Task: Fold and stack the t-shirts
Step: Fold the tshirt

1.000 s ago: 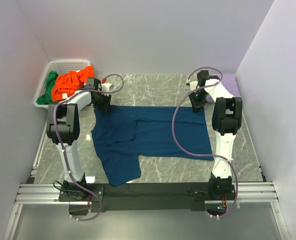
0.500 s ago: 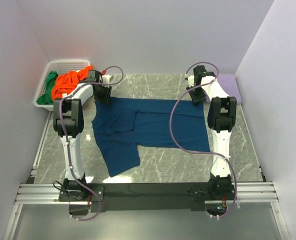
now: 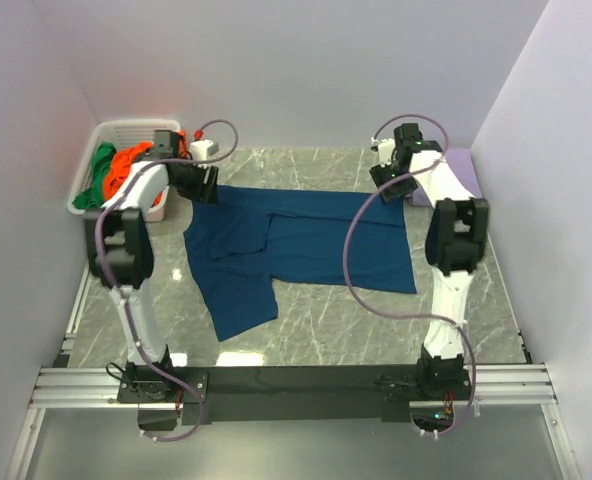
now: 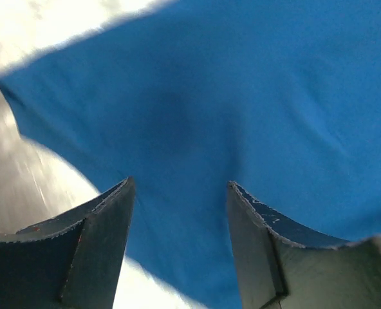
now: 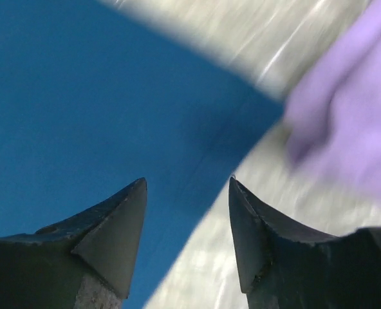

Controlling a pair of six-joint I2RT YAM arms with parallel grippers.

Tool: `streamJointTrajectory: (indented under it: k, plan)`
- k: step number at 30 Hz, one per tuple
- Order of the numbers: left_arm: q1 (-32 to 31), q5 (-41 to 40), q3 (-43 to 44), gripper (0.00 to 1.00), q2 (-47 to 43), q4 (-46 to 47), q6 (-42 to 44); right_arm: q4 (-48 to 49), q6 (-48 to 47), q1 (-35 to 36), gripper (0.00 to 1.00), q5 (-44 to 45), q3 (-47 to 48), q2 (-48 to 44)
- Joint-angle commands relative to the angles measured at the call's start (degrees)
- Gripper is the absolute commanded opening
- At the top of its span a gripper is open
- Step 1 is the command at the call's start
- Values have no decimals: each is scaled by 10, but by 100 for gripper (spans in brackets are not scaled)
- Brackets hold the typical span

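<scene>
A navy blue t-shirt (image 3: pixel 296 245) lies spread flat across the marble table, one sleeve (image 3: pixel 238 305) reaching toward the near edge. My left gripper (image 3: pixel 204 186) hovers over its far left corner, open, with blue cloth (image 4: pixel 197 116) and some bare marble beneath the fingers. At the far right corner my right gripper (image 3: pixel 388 178) is open too, above the shirt's edge (image 5: pixel 113 129) and bare marble. Orange (image 3: pixel 128 160) and green (image 3: pixel 98 170) t-shirts are bunched in the basket, partly hidden by the left arm.
The white slotted basket (image 3: pixel 126 130) stands at the far left corner against the wall. A lilac cloth (image 3: pixel 464 172) lies at the far right, close to my right gripper, and shows as a purple patch (image 5: pixel 351 129) in the right wrist view. Walls enclose the table.
Both grippers carried the shirt's far edge toward the back of the table, then opened and let go. The shirt now lies flatter and further back.
</scene>
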Motion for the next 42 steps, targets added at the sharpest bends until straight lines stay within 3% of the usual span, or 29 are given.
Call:
streamJointTrajectory:
  k: [1, 3, 6, 10, 12, 22, 28, 34, 39, 42]
  plan:
    - [6, 102, -74, 64, -146, -47, 76, -40, -57, -2, 61, -78, -101, -176]
    - [8, 118, -142, 63, -194, -77, 118, -55, -89, -1, 61, -100, -154, -215]
    - [23, 138, -235, 61, -255, -91, 168, -63, -124, 2, 51, -113, -309, -288]
    - [22, 123, -338, 53, -313, -77, 201, -42, -143, 6, 36, -115, -433, -365]
    - [22, 120, -383, 49, -328, -67, 209, -25, -132, 7, 34, -108, -475, -371]
    - [-7, 15, -508, 42, -321, 19, 205, 68, -95, 8, 32, -65, -532, -299]
    - [-7, -34, -554, 36, -331, -24, 263, 93, -106, 8, 29, -8, -560, -281]
    - [-7, -30, -567, 34, -388, -81, 288, 54, -113, 9, 30, -35, -550, -333]
    - [-5, 3, -523, 53, -444, -105, 283, 22, -142, 9, 35, -58, -547, -421]
    - [-5, 36, -498, 57, -463, -127, 302, 12, -173, 10, 39, -63, -562, -461]
